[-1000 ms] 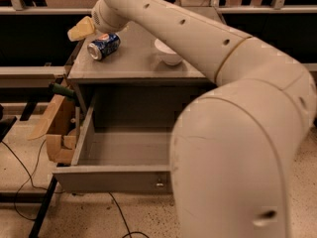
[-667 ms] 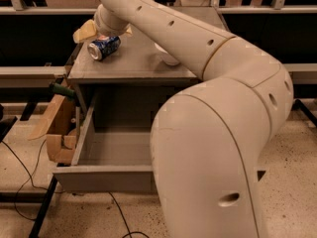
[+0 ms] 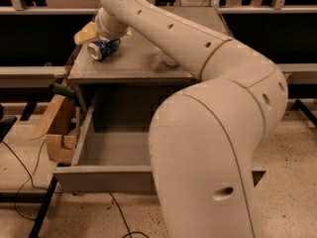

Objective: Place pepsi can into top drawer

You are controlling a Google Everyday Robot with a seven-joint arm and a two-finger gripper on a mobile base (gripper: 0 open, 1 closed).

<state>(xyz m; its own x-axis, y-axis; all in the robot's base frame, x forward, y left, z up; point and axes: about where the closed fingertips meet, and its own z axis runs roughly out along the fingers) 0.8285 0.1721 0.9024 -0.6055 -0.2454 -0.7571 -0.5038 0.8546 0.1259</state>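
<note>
Blue aluminium, the pepsi can lies on its side on the cabinet's surface, our gripper just over it with jaws wide and empty. We judge the grasp is the step in hand. Next we must close on the can, then lower it into the open top drawer.

Tool is at far-left end of worktop, just above pepsi can, mostly hidden behind the wrist. Arm covers top drawer's right half & front centre. Pale sliver behind arm is prob. a bowl. Arm cut off at bottom edge.
</note>
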